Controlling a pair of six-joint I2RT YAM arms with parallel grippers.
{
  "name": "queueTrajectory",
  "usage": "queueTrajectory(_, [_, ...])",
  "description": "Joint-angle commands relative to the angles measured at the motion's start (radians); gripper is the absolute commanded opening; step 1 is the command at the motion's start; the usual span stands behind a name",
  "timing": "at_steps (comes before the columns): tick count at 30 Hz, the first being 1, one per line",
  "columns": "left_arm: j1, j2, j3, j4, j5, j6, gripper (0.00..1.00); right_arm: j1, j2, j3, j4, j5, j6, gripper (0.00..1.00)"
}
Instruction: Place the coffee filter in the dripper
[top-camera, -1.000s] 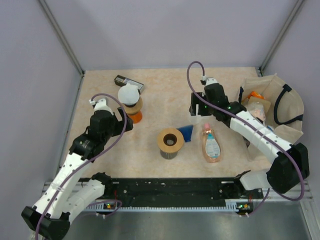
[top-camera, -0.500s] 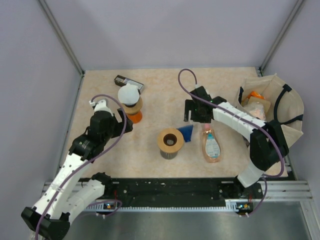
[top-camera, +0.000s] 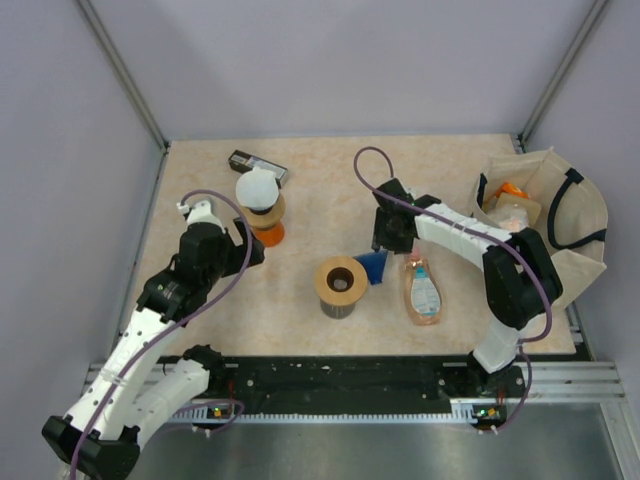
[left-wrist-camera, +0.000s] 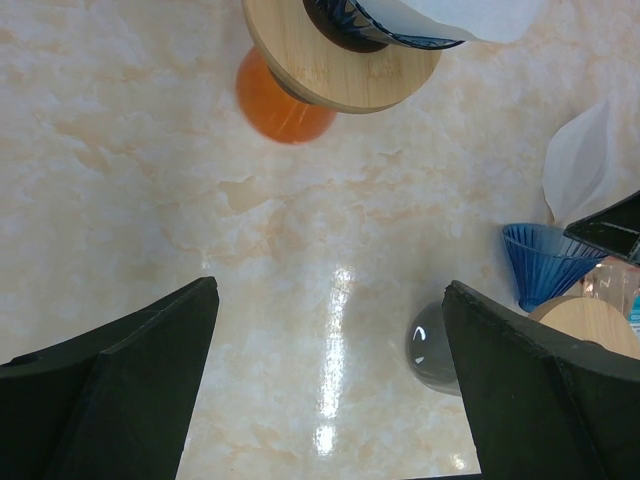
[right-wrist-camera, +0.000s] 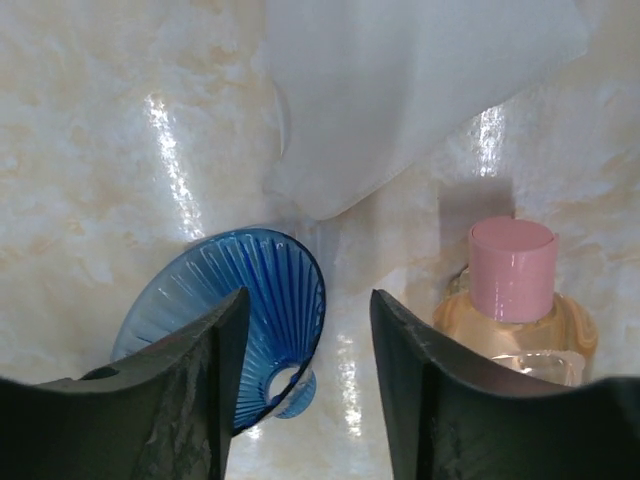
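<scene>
Just ahead of right gripper (right-wrist-camera: 308, 305): coffee filter (right-wrist-camera: 400, 90)

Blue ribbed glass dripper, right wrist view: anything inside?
Blue ribbed glass dripper: see-through, nothing inside where visible. White paper filter lies outside, just past its rim. The right gripper hides the dripper's lower left.

Surface (top-camera: 320, 180): beige, marbled like stone, glossy. Plain lilac-grey panels close three sides: back wall (top-camera: 340, 60), left wall (top-camera: 60, 200), right wall (top-camera: 615, 110). Slim metal posts (top-camera: 122, 75) rise at both back corners. Black rail (top-camera: 340, 375) along the near edge, grey metal ledge (top-camera: 350, 450) below it. Light even; white glare (left-wrist-camera: 335, 300) streaks the surface.
</scene>
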Motion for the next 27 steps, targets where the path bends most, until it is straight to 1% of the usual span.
queueTrajectory(1, [0.003, -0.020, 0.010, 0.007, -0.020, -0.011, 0.99, 0.011, -0.002, -0.009, 0.046, -0.011, 0.029, 0.44])
queueTrajectory(4, [0.005, -0.020, 0.012, 0.006, -0.023, -0.013, 0.99, 0.011, -0.001, -0.035, 0.074, -0.032, 0.048, 0.33])
queueTrajectory(6, [0.005, -0.025, 0.017, 0.000, -0.023, -0.014, 0.99, 0.011, -0.008, -0.044, 0.082, -0.027, 0.052, 0.28])
queueTrajectory(8, [0.003, -0.026, 0.018, -0.006, -0.027, -0.013, 0.99, 0.011, -0.016, -0.046, 0.083, -0.019, 0.054, 0.18])
queueTrajectory(9, [0.003, -0.028, 0.018, -0.009, -0.030, -0.014, 0.99, 0.010, -0.021, -0.047, 0.085, -0.019, 0.054, 0.15])
queueTrajectory(11, [0.003, -0.034, 0.018, -0.009, -0.038, -0.016, 0.99, 0.013, -0.030, -0.052, 0.085, -0.019, 0.054, 0.01])
queueTrajectory(12, [0.005, -0.037, 0.017, -0.009, -0.038, -0.019, 0.99, 0.011, -0.036, -0.052, 0.083, -0.018, 0.049, 0.00])
queueTrajectory(19, [0.003, -0.042, 0.026, -0.013, -0.040, -0.016, 0.99, 0.011, -0.145, -0.042, 0.082, -0.004, 0.017, 0.00])
queueTrajectory(24, [0.003, -0.045, 0.024, -0.008, -0.038, -0.014, 0.99, 0.011, -0.246, -0.029, 0.083, -0.004, -0.049, 0.00])
queueTrajectory(26, [0.003, -0.046, 0.024, -0.006, -0.035, -0.016, 0.99, 0.008, -0.263, -0.009, 0.048, -0.015, -0.069, 0.01])
queueTrajectory(27, [0.003, -0.046, 0.023, -0.006, -0.037, -0.016, 0.99, 0.008, -0.258, 0.002, 0.033, -0.036, -0.092, 0.18])
